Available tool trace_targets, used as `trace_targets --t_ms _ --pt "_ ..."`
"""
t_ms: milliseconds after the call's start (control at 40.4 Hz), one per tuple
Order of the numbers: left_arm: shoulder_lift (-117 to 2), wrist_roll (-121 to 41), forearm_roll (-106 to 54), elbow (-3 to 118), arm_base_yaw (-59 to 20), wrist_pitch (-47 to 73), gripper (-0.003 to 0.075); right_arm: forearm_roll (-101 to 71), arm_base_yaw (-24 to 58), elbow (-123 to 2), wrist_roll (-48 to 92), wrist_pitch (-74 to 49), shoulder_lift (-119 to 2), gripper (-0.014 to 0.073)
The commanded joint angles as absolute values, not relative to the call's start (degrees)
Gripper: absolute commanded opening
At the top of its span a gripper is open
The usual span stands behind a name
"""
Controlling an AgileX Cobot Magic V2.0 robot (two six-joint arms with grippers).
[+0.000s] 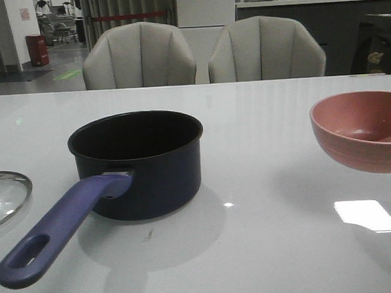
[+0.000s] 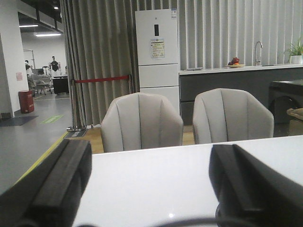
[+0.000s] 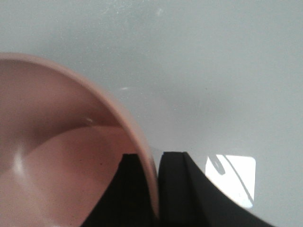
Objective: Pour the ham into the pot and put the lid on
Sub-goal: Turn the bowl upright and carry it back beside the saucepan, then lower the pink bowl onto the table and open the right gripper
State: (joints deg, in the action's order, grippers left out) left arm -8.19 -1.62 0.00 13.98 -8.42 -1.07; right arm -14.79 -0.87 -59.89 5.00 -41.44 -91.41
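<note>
The dark navy pot (image 1: pixel 151 175) stands left of the table's middle, and its purple-blue handle (image 1: pixel 62 226) points toward the front left corner. Only part of the glass lid (image 1: pixel 4 196) shows, lying flat at the left edge. A pink bowl (image 1: pixel 359 144) hangs a little above the table at the right, with its shadow below it. My right gripper (image 3: pixel 154 158) is shut on the bowl's rim (image 3: pixel 137 137), one finger inside and one outside. Over bare table, my left gripper (image 2: pixel 151 156) is open and holds nothing. The ham is hidden.
Two grey chairs (image 1: pixel 138 57) (image 1: pixel 266 47) stand behind the far edge of the white table (image 1: pixel 259 117). A bright window reflection (image 1: pixel 366 215) lies on the table under the bowl.
</note>
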Motion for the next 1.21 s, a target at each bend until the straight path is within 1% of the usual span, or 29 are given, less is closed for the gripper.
trace_targets --t_ms 0,124,297,371,445,495,519,569,618,693,915,1187 --pt "-8.8 -1.3 0.0 15.6 -8.7 -5.3 0.055 -14.6 -1.3 -67.0 4.6 -45.9 -94.5 0.0139" --pt "-8.8 -1.3 0.0 15.6 -8.7 -5.3 0.055 -14.6 -1.2 -72.8 4.6 -49.8 -100.1 0.0139" --pt "-8.8 -1.3 0.0 15.6 -8.7 -5.3 0.055 -14.6 -1.1 -76.3 5.8 -51.9 -104.1 0.0139" --pt "-8.8 -1.3 -0.4 15.6 -8.7 -5.3 0.055 -14.5 -0.7 -76.6 6.2 -52.0 -104.9 0.0154" --pt "-8.8 -1.3 0.0 15.6 -8.7 -5.3 0.055 -14.5 -0.3 -76.6 6.9 -51.6 -105.2 0.0212" --pt "-8.8 -1.3 0.0 15.6 -8.7 -5.3 0.055 -14.2 0.1 -76.6 7.5 -51.3 -105.4 0.0288" --pt "-8.8 -1.3 0.0 15.6 -8.7 -5.3 0.055 -13.9 0.4 -76.6 7.8 -51.1 -105.5 0.031" --pt "-8.8 -1.3 0.0 15.6 -8.7 -5.3 0.055 -13.2 0.9 -76.6 8.6 -50.8 -105.6 0.04" --pt "-8.8 -1.3 0.0 15.6 -8.7 -5.3 0.055 -12.0 1.3 -76.6 8.7 -50.1 -105.6 0.0469" --pt "-8.8 -1.3 0.0 15.6 -8.7 -5.3 0.055 -9.4 1.8 -76.7 9.4 -49.4 -105.5 0.0528" --pt "-8.8 -1.3 0.0 15.6 -8.7 -5.3 0.055 -6.9 2.0 -76.8 13.1 -48.4 -101.2 0.0535" --pt "-8.8 -1.3 0.0 15.6 -8.7 -5.3 0.055 -12.0 2.3 -76.6 14.6 -45.5 -89.7 0.0535"
